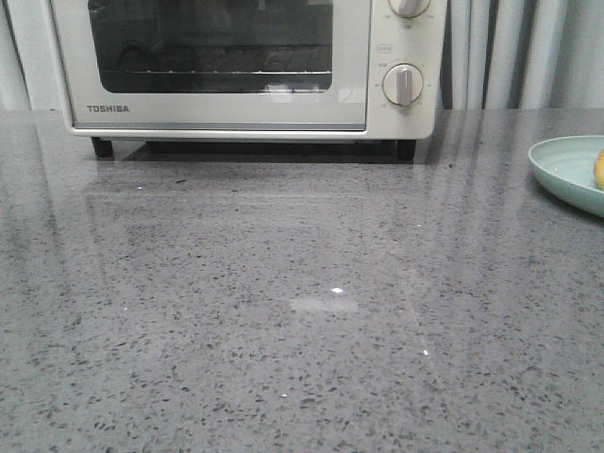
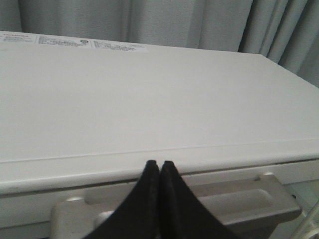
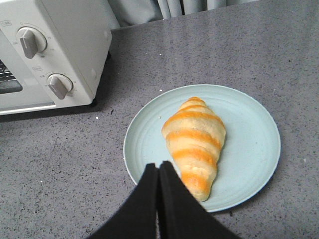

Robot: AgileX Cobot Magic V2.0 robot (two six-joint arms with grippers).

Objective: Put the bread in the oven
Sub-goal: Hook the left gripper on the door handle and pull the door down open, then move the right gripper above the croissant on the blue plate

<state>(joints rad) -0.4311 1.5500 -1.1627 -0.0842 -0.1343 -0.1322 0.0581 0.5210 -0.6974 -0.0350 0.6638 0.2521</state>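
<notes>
— What can't you make out from the front camera?
— The cream-white Toshiba toaster oven (image 1: 245, 66) loses its top to the frame edge, upper round knob (image 1: 409, 6) included. I get only a sliver of the pale-green round plate (image 1: 566, 170) and the golden striped bread (image 1: 599, 168).
— And neither arm?
— Neither shows there.
</notes>
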